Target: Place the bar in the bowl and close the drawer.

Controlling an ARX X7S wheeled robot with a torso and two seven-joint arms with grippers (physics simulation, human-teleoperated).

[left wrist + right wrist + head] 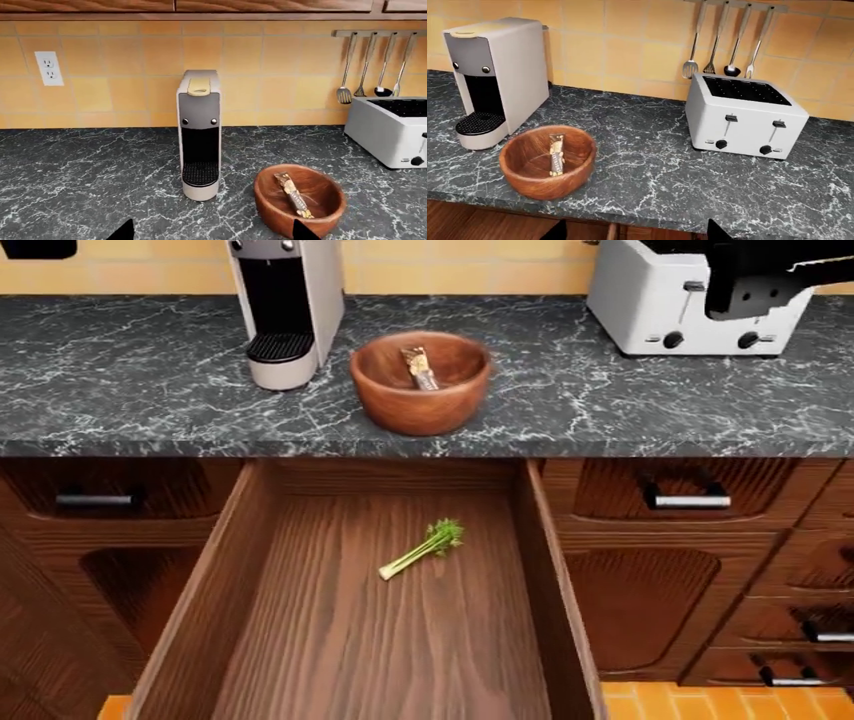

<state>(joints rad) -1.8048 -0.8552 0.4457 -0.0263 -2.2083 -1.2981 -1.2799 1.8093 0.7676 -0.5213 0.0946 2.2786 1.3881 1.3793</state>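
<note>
The bar (419,368) lies tilted inside the wooden bowl (420,405) on the dark marble counter; the left wrist view also shows the bar (293,194) in the bowl (280,207), as does the right wrist view, bar (556,155) and bowl (527,175). Below the counter the wide drawer (214,580) stands pulled far out. My left gripper (213,232) is open and empty, above the counter beside the bowl. My right gripper (636,231) is open and empty, over the counter's front edge. Both arms are raised at the head view's top corners.
A green celery stalk (424,548) lies in the drawer. A coffee machine (283,310) stands left of the bowl and a white toaster (674,300) to its right. Utensils (727,40) hang on the tiled wall. Small drawers with silver handles (687,500) flank the open one.
</note>
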